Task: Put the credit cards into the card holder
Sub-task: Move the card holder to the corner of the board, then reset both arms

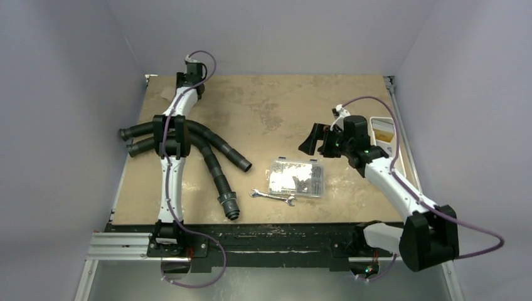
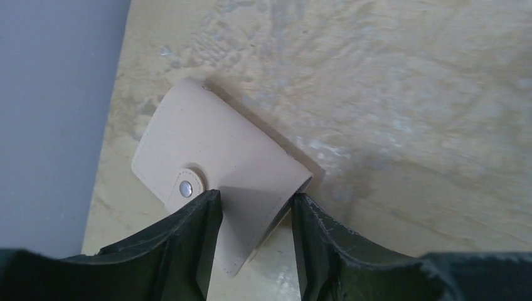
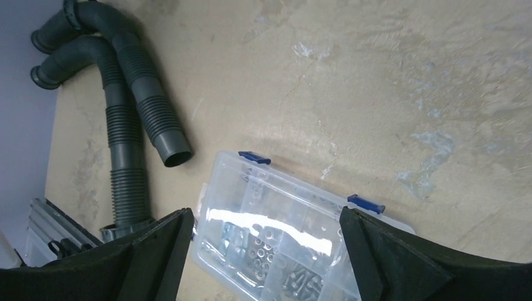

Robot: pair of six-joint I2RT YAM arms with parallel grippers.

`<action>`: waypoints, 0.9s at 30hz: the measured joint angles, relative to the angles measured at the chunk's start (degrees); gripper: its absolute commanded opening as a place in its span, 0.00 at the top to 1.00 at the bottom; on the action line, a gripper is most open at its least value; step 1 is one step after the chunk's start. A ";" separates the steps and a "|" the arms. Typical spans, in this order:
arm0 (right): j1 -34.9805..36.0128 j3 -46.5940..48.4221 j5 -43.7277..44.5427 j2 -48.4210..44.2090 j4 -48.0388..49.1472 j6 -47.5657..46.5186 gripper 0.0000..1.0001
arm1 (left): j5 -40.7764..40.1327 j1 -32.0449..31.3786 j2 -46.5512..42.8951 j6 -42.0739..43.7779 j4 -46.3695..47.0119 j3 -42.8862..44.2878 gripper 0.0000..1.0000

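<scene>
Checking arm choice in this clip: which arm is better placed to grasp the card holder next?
Left. The left fingers flank the tan card holder, one on each side. The right fingers hang wide open above the clear plastic box, far from the holder.

No legible txt, brands or nos. — not on card holder, not on clear box.

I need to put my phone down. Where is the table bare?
Bare table in the far middle, between the left arm and the open right gripper. Crowded nearer: hoses, wrench, clear box; white tray at the right edge.
</scene>
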 measured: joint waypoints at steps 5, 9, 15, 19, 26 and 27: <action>0.00 2.23 4.09 -6.49 -3.17 -1.20 0.01 | 2.05 1.90 0.00 1.79 0.50 0.26 0.33; 0.00 3.61 9.20 -7.30 -6.75 -3.19 0.01 | 5.16 1.68 -0.74 1.31 -0.98 1.75 0.24; 0.00 7.30 15.98 -9.05 -14.45 -5.33 0.01 | 11.06 -1.46 -11.26 -5.68 -7.02 1.05 0.19; 0.00 10.73 19.02 -14.32 -17.29 -5.46 0.01 | 21.49 -4.61 -29.20 -17.20 -6.29 -7.82 0.16; 0.00 21.35 26.77 -24.61 -21.46 -5.77 0.01 | 36.41 -10.97 -61.64 -28.04 1.36 -27.67 0.17; 0.00 22.88 27.50 -26.05 -21.86 -5.95 0.01 | 38.29 -11.39 -64.85 -28.35 2.16 -30.38 0.17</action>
